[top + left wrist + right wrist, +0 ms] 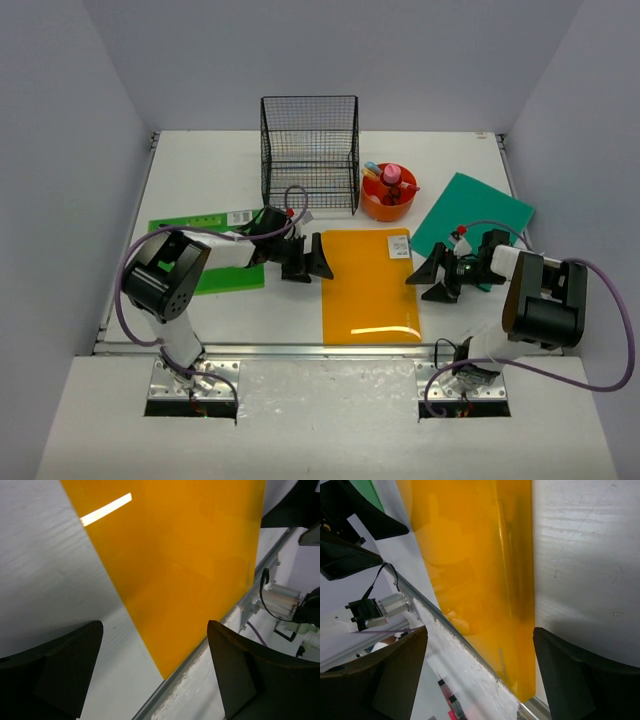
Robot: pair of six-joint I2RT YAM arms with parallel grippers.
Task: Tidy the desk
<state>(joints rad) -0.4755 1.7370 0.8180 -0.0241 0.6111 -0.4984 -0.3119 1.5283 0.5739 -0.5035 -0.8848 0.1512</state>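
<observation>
1. Beneath both grippers lies the desk (270, 315), white and flat, with its silver rail (300, 349) along the near edge.
2. Left gripper (312, 258): fingers spread wide, holding nothing, just left of an orange folder (368, 285) lying on the desk.
3. Right gripper (428, 277): fingers spread wide, empty, just right of that folder, low over the desk.

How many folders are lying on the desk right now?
3: orange folder in the middle, green folder at left, partly hidden, teal folder at right. More could lie underneath.
</observation>
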